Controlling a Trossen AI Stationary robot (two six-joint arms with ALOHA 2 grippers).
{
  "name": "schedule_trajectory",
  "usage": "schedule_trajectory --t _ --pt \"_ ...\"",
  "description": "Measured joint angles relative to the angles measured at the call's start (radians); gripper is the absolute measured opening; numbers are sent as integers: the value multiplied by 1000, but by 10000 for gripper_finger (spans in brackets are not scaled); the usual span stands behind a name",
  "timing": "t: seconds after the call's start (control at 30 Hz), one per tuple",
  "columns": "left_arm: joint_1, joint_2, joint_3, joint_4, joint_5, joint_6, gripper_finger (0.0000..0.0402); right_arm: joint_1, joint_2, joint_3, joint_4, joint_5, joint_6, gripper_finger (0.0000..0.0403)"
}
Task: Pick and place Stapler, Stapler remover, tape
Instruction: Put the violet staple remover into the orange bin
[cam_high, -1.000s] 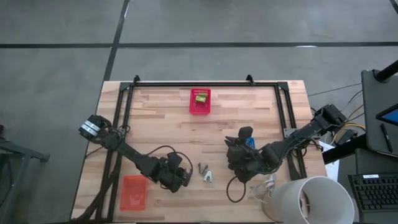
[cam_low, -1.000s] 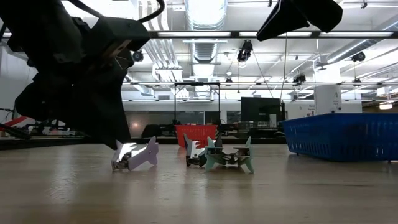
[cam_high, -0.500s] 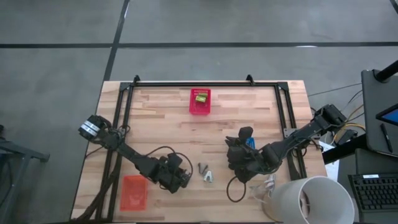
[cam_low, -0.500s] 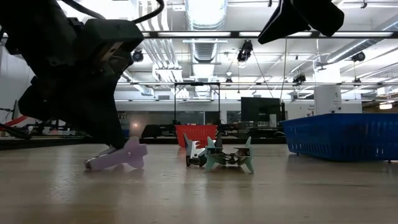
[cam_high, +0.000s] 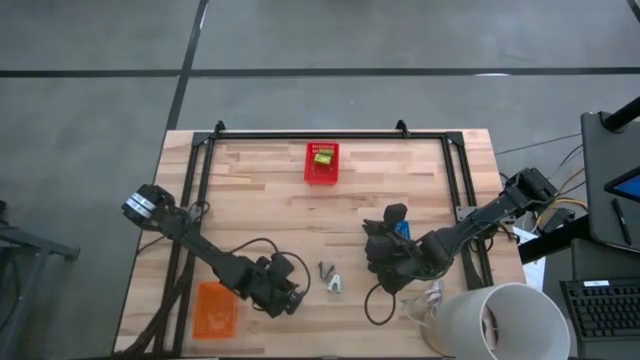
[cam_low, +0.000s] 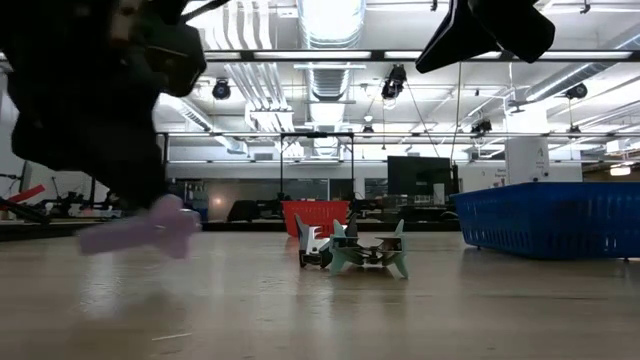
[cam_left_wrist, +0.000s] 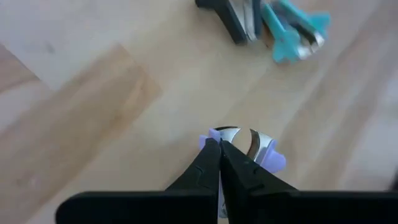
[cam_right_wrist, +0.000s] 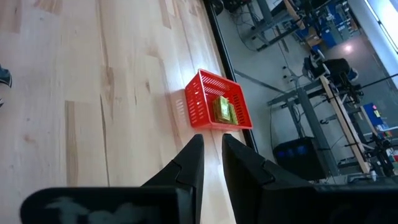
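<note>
A: In the high view, where were the arms?

B: The left gripper (cam_high: 285, 297) sat low and left of centre on the pale wooden table (cam_high: 400, 190), beside the orange mesh basket (cam_high: 214, 310) at the lower left. The right gripper (cam_high: 385, 250) waited right of centre. Two small staple removers (cam_high: 329, 279), one dark and one teal, lay between them. The yellow-green oblong stapler (cam_high: 322, 157) was already in the red mesh basket (cam_high: 321, 176) at the top centre.

A: And the low view?

B: A lilac plastic staple remover (cam_low: 140, 229) hung under the dark left arm at the left of the frame, seemingly just clear of the tabletop. The other two were at centre.

A: The left wrist view?

B: The left fingers (cam_left_wrist: 208, 163) were pinched narrow on the lilac remover's body, with its metal claws (cam_left_wrist: 239, 138) showing beyond the tips at centre. I'd judge it light, stiff and slick, so apt to twist; gripping the plastic wings across the middle looked safest.

A: The right wrist view?

B: Its fingers (cam_right_wrist: 193, 163) stood narrowly apart, holding nothing, and pointed toward the red basket with the stapler at centre frame. No tape showed.
</note>
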Motion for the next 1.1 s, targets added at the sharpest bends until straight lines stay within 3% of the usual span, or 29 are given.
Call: schedule_trajectory --t 0.23,0.47,1.1 --pt "-38 -43 0 -6 126 105 3 0 0 0 2 0 0 52" --pt "-84 -126 0 -74 211 70 2 0 0 -2 5 0 0 52" --pt "-168 -438 0 -632 307 -109 3 0 0 -2 8 -6 0 52"
